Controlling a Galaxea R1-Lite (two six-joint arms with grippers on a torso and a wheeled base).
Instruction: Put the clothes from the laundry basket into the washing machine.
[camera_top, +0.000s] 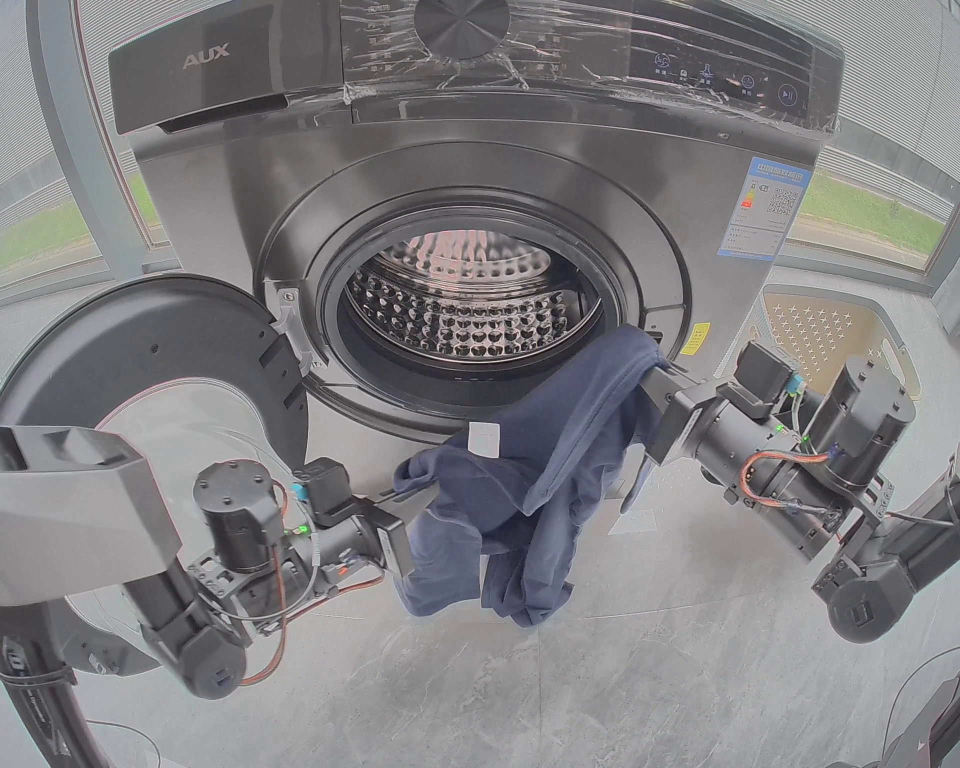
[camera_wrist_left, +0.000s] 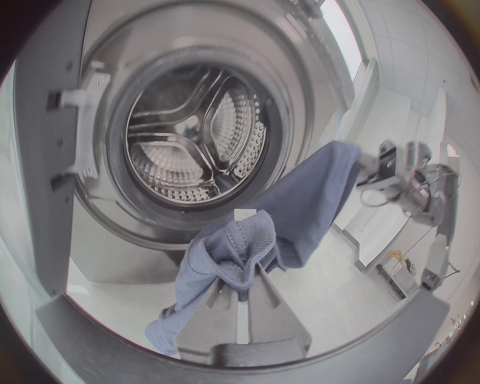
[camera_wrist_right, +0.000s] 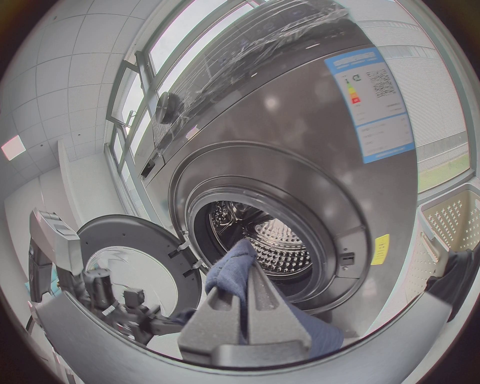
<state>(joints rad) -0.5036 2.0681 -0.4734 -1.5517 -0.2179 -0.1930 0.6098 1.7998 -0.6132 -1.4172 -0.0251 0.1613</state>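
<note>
Left gripper (camera_wrist_left: 242, 282) fingers pinch a bunched hem of the navy garment (camera_top: 530, 480); right gripper (camera_wrist_right: 246, 285) fingers nip its far edge. It sags between them at 6 o'clock of the drum (camera_top: 470, 290). It looks limp and light, and the gathered folds seem the surest hold.

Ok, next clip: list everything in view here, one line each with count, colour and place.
washing machine: one, dark grey, front-loader straight ahead
door: one, dark grey with glass, swung open to the robot's left
drum: one, shiny steel, inside the round opening
blue garment: one, navy, hanging in front of the opening, held between both grippers
laundry basket: one, beige, perforated, right of the machine
dark cloth: one, black, at the basket's rim
left gripper: one, grey, shut on the garment's lower end
right gripper: one, grey, shut on its upper end, by the opening's right edge
</note>
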